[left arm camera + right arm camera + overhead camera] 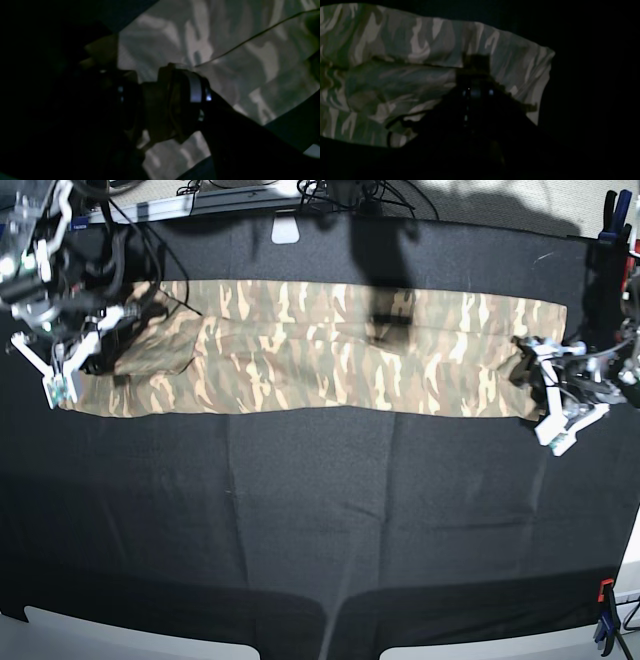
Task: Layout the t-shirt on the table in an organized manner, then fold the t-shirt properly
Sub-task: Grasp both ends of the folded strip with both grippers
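While I watch from base view, t-shirt (pixel 330 360) folded into a long band across upper table (pixel 320 520), left gripper (pixel 556 408) at right end, jaws spread, right gripper (pixel 60 365) at left end, pressed together, grip unclear.

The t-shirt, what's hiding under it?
Under the t-shirt lies the black table, showing all around it. The shirt is folded into a long strip, so its lower layers and the table beneath are covered and cannot be seen.
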You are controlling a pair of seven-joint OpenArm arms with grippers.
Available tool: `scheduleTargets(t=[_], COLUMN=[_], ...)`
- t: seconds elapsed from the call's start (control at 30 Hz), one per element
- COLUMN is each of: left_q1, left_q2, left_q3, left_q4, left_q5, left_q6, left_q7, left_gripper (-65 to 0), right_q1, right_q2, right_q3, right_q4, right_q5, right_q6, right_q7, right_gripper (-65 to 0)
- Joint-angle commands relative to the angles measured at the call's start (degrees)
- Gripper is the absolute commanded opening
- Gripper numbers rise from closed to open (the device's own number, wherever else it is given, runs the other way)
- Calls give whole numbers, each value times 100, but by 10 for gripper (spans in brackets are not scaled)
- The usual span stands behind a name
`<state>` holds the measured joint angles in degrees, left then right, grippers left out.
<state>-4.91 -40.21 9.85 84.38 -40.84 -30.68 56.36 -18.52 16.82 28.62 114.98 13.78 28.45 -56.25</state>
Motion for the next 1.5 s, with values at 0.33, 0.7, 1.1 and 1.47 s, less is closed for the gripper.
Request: scheduleTargets(t=[0.33, 0.7, 1.1, 1.47], left_q1=[-96, -94, -94, -98], left_q2=[-59, -59, -59, -63], left_q3=[-48, -48, -48, -48], left_q4=[85, 85, 85, 87], left_q5=[-74, -72, 1027, 3119], left_q6=[-35, -35, 822, 2052], left_q7=[-96, -96, -96, 109], left_gripper=[-396, -396, -395, -395], right_q1=[1250, 1832, 1690, 1692], right_q2=[48, 50, 153, 673], right_q3=[35, 35, 35, 306], right_q4=[-1467, -2304, -2304, -2262], right_q5=[13, -11, -33, -317], right_q6=[-22, 111, 111, 107], right_q7=[267, 114, -686, -1213], right_gripper=[-650, -650, -367, -368])
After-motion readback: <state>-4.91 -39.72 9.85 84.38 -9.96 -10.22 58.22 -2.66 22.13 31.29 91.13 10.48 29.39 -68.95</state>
